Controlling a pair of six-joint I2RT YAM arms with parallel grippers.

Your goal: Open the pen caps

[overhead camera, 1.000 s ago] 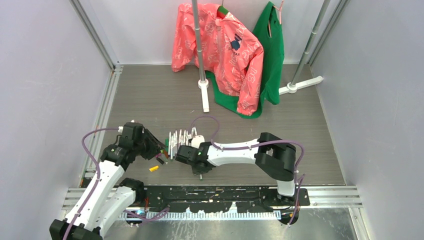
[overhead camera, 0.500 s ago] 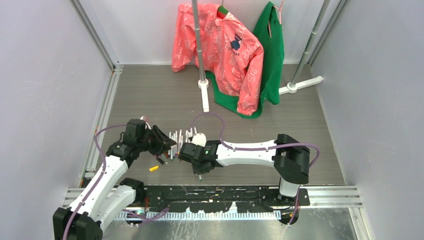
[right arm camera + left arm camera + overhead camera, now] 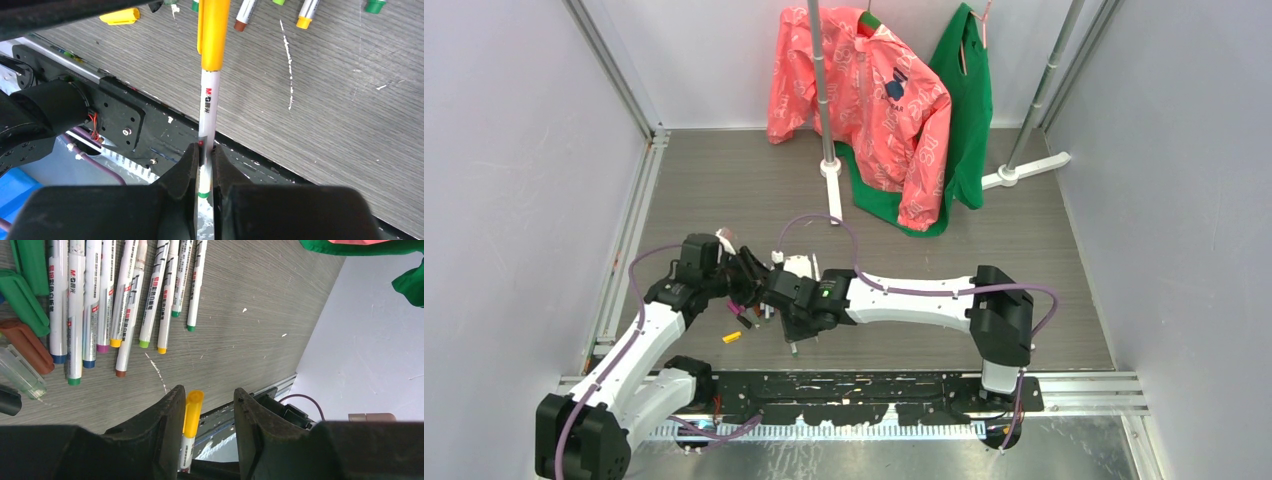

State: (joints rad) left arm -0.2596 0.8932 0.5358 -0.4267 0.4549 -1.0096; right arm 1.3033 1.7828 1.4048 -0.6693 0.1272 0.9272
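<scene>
On pen (image 3: pixel 208 107), red M&G logo (image 3: pixel 207 93)

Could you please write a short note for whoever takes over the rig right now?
The right gripper is shut on the white barrel of a held pen, which has its yellow cap on.
The left gripper is open, with its fingers on either side of that cap, not clamped.
On the table lies a row of pens, with loose green caps and a brown cap beside it. A loose yellow one lies nearer the arms.
Done: several caps are off.
Left: clamp the held cap and pull it off. The row's far ends are out of view, so check them for caps.
</scene>
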